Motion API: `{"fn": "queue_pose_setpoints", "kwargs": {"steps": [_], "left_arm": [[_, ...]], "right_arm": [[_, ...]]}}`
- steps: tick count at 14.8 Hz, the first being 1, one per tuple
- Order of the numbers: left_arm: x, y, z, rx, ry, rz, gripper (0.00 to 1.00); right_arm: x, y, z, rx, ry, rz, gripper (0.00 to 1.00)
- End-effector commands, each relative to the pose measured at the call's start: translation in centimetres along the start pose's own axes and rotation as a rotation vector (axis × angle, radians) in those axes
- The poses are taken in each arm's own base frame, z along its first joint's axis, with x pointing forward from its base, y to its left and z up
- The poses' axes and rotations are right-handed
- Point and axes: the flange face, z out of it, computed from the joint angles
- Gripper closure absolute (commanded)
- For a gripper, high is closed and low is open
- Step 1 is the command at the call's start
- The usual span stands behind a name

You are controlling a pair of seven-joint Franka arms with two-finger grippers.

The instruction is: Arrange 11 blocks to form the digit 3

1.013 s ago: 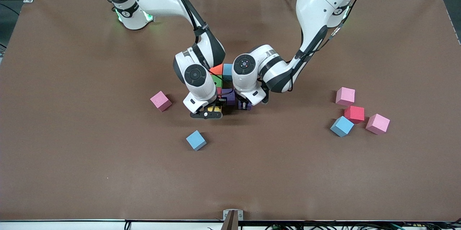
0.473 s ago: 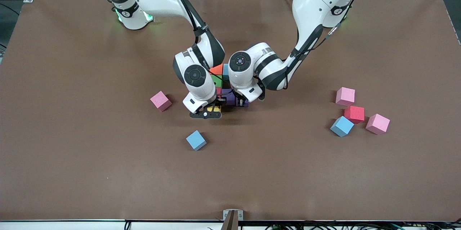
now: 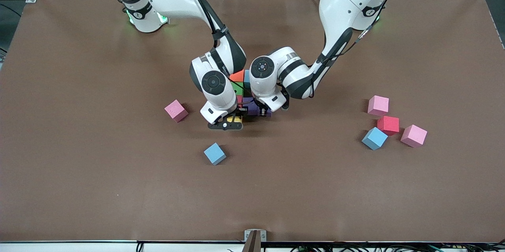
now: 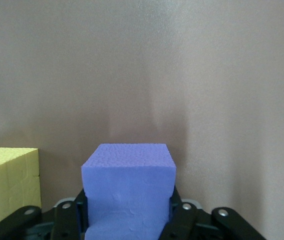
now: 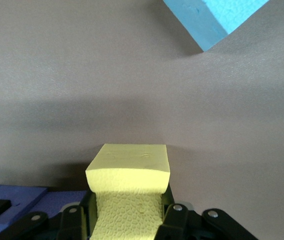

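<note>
So the half-built digit 3 point(image 3: 245, 98) sits around the middle of the brown table mat point(image 3: 98, 173), mostly hidden under the two wrists. What shows of it in the front view: an orange foam cube point(image 3: 237, 75) and a blue foam cube point(image 3: 247, 77) at the end nearest the robot bases, a green foam cube point(image 3: 237, 87) just below the orange one, a sliver of red, then purple and yellow at the end nearest the front camera.

The right gripper point(image 3: 232, 120) is clamped on a yellow foam cube point(image 5: 128, 192), squeezing it enough that the foam pinches in between the fingers. It's down at the mat, right beside purple foam.

The left gripper point(image 3: 263, 113) has a purple foam cube point(image 4: 128, 192) between its fingers, with another yellow foam cube point(image 4: 8, 182) right next to it. Whether that grip is firm or letting go, can't tell.

Loose stuff: a light blue foam cube point(image 3: 215, 153) lies alone toward the front edge of the mat, nearer the front camera than the figure. A pink foam cube point(image 3: 176, 110) sits beside the figure toward the right arm's end. Toward the left arm's end there's a cluster: a red foam cube point(image 3: 388, 125) touching another light blue foam cube point(image 3: 374, 138), with a second pink foam cube point(image 3: 378, 105) and a third pink foam cube point(image 3: 414, 135) just beside them.
</note>
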Motion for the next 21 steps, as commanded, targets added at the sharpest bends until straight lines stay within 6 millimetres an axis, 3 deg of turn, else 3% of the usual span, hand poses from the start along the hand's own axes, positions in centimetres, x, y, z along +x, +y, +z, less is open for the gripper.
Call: {"fn": "queue_pose_setpoints", "kwargs": {"steps": [1, 3, 4, 5, 9, 13, 17, 19, 21], "left_arm": [[-0.3, 0.0, -0.6, -0.017, -0.009, 0.01, 0.0], [0.0, 0.1, -1.6, -0.024, -0.002, 0.008, 0.0], [0.0, 0.0, -2.9, -0.035, 0.001, 0.011, 0.0], [0.0, -0.1, -4.2, -0.043, 0.006, 0.017, 0.0], [1.1, -1.3, -8.6, -0.052, 0.022, 0.06, 0.0], [5.8, 1.1, -11.2, -0.031, 0.081, 0.123, 0.0], [13.5, 5.4, -14.0, -0.025, 0.082, 0.133, 0.0], [17.6, 7.0, -14.3, -0.016, 0.084, 0.179, 0.0], [21.7, 7.3, -13.9, 0.009, 0.1, 0.266, 0.0]], "right_arm": [[-0.6, 0.1, -0.1, 0.008, 0.006, -0.001, 0.91], [-0.5, 0.2, 0.0, 0.007, 0.003, 0.005, 0.78], [-0.5, 0.3, 0.0, 0.006, 0.004, 0.006, 0.44], [-0.5, 0.2, -0.1, 0.006, 0.003, 0.006, 0.02], [-0.5, 0.2, -0.2, 0.004, 0.004, -0.004, 0.0], [-0.1, 0.1, -1.0, 0.012, 0.011, -0.008, 0.0], [0.3, 0.3, -1.9, 0.019, 0.019, -0.005, 0.0], [0.5, 0.3, -3.0, 0.016, 0.005, -0.004, 0.0], [1.3, 1.4, -5.1, 0.012, -0.018, 0.016, 0.0]]}}
